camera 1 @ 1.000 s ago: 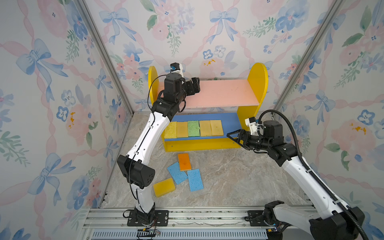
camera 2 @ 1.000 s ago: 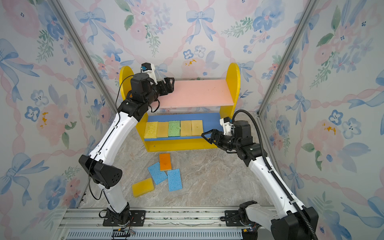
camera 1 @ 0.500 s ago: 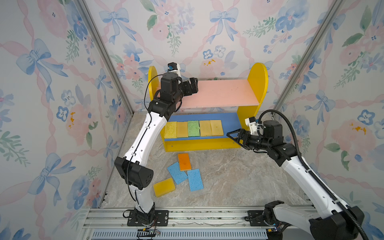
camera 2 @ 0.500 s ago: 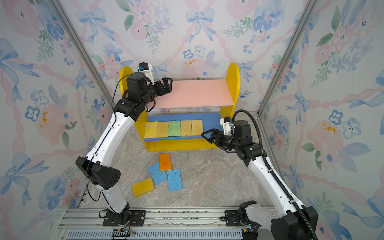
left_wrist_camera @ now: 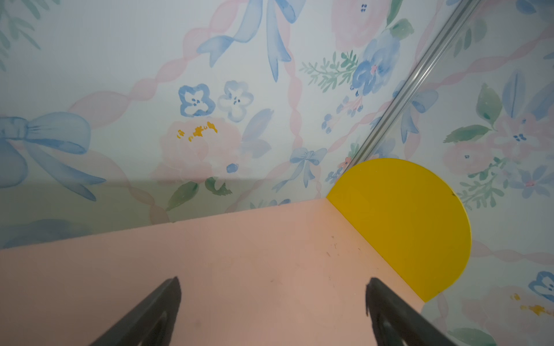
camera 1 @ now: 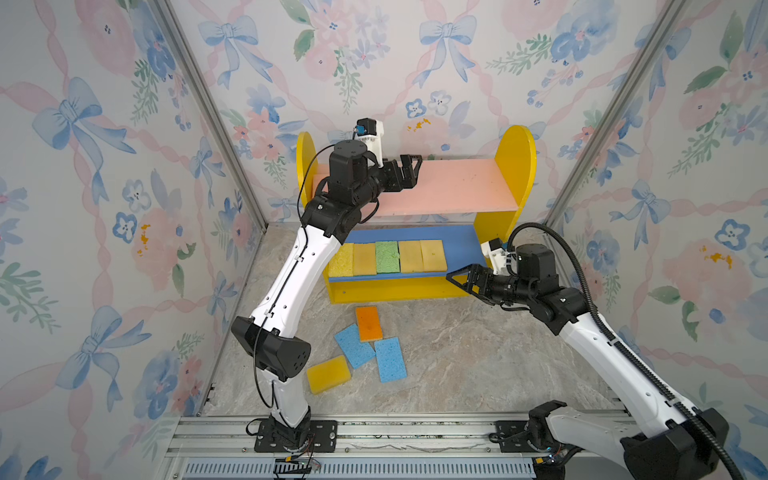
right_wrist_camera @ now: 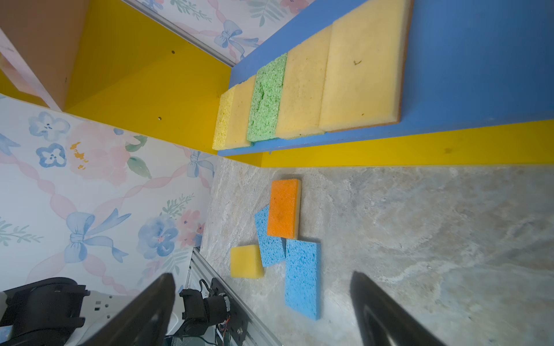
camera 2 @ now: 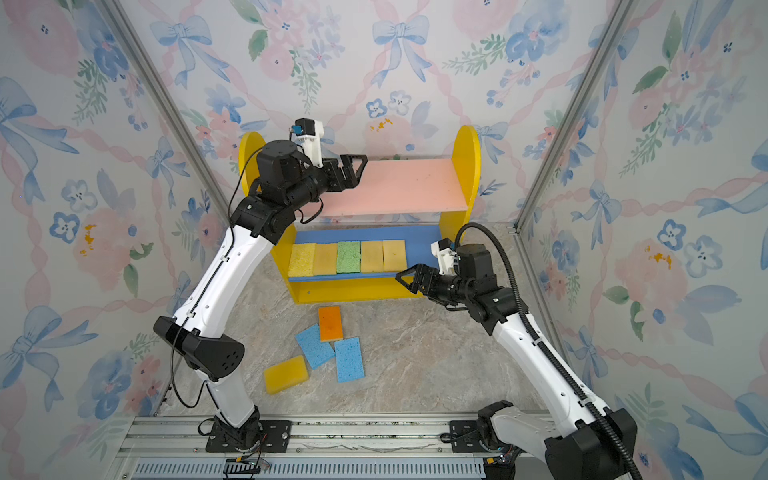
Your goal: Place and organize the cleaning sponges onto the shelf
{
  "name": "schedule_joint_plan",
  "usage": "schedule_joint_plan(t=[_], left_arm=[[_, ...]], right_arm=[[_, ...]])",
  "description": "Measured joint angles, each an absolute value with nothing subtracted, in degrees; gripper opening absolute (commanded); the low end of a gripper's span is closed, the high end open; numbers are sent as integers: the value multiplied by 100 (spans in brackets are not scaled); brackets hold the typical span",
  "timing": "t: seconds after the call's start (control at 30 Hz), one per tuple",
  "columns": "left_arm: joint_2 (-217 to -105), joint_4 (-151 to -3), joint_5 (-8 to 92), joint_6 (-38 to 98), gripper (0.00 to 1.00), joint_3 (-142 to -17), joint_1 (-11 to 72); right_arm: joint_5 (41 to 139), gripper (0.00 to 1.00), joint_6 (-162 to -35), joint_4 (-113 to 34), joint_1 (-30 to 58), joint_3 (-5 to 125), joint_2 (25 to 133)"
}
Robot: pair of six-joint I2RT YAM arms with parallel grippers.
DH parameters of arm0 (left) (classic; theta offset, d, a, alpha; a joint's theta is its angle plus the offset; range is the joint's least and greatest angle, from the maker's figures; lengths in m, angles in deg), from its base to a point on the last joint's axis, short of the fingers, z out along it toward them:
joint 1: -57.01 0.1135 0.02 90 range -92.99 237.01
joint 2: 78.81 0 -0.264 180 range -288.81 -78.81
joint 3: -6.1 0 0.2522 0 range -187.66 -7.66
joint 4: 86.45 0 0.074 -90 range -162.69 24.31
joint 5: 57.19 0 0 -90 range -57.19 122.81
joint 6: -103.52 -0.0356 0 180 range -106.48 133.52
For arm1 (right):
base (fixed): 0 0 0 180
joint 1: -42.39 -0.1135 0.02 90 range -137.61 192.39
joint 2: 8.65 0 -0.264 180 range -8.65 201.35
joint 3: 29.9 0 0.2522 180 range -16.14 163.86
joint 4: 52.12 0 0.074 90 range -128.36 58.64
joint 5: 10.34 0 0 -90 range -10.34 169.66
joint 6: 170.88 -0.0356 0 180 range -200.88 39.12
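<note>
The shelf stands at the back with a pink upper board and a blue lower board. Several cleaning sponges lie side by side on the lower board, a green one among yellow and tan ones. On the floor lie an orange sponge, two blue sponges and a yellow sponge. My left gripper hovers open and empty over the left part of the pink board. My right gripper is open and empty at the shelf's front right corner, facing the floor sponges.
Floral walls close in on three sides, with metal corner posts beside the shelf. A metal rail carrying both arm bases runs along the front edge. Bare marble floor lies right of the loose sponges.
My left gripper has shifted a little over the upper board and its jaws have widened slightly. The right arm has shifted slightly left and the sponges have not moved.
</note>
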State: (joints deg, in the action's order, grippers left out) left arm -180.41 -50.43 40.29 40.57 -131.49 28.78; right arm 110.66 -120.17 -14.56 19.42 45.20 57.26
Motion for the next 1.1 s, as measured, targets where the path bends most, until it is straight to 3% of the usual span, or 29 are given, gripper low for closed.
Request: schedule_joint_plan(t=[0.13,0.3,0.57,0.77,1.1], left_arm=[[-16929,-5029,4086,4055,98,-11707,2524],[-14765,-5027,4064,4088,98,-9173,2303],[-12197,-4828,3857,4533,98,-6068,2675],[-11749,-4549,3804,5060,98,-4802,3582],[-11851,-4584,4248,5167,98,-4618,4437]], right_arm=[[10718,90,-11879,-1264,1197,4518,5960],[10249,88,-11862,-1295,231,4234,6537],[9199,99,-11963,-1225,-1192,4046,7844],[8594,97,-11943,-960,-1915,4734,8933],[7914,97,-11897,-379,-2442,5829,9842]])
